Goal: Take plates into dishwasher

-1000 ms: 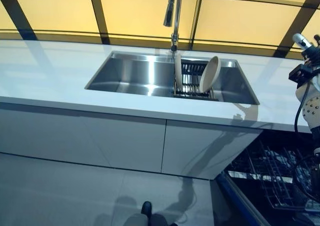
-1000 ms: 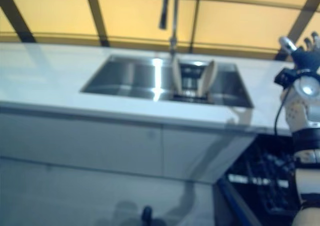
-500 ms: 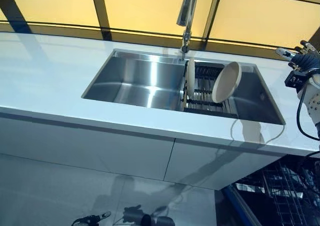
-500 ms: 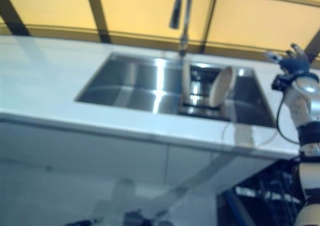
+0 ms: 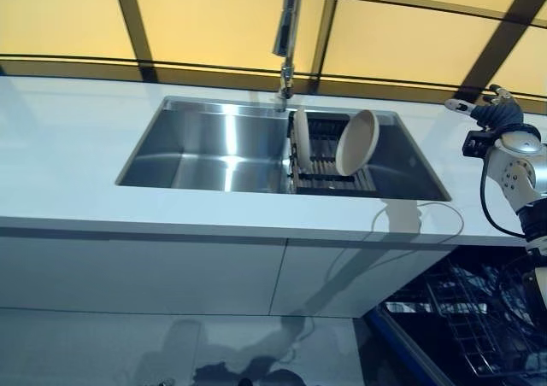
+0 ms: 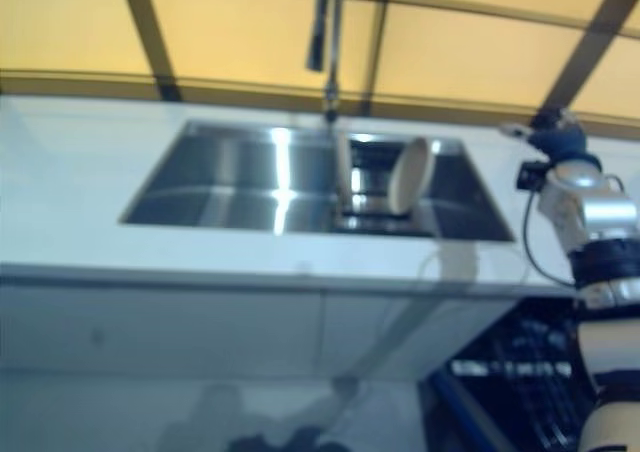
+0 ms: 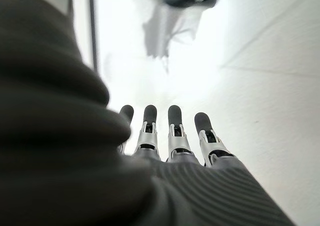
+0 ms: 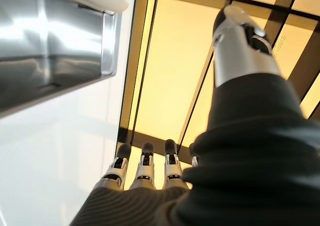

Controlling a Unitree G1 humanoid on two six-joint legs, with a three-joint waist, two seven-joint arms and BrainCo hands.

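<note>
2 plates (image 5: pixel 355 143) stand on edge in the sink (image 5: pixel 205 143) rack (image 5: pixel 325 157), slotted for easy grasping; the right hand (image 5: pixel 491 111), fingers extended and empty, hovers over the counter (image 5: pixel 68 147) beside them, while the left hand (image 7: pixel 170 136) hangs relaxed.

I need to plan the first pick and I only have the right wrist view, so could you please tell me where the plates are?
Observer: Two plates stand on edge in a dark rack inside the sink's right part, below the faucet.
Operator: Thank you. Where is my right robot hand relative to them?
Observer: The right robot hand is raised over the counter to the right of the sink, open, touching nothing.
Operator: And the left robot hand?
Observer: The left robot hand shows only in its own wrist view, fingers straight, holding nothing.
</note>
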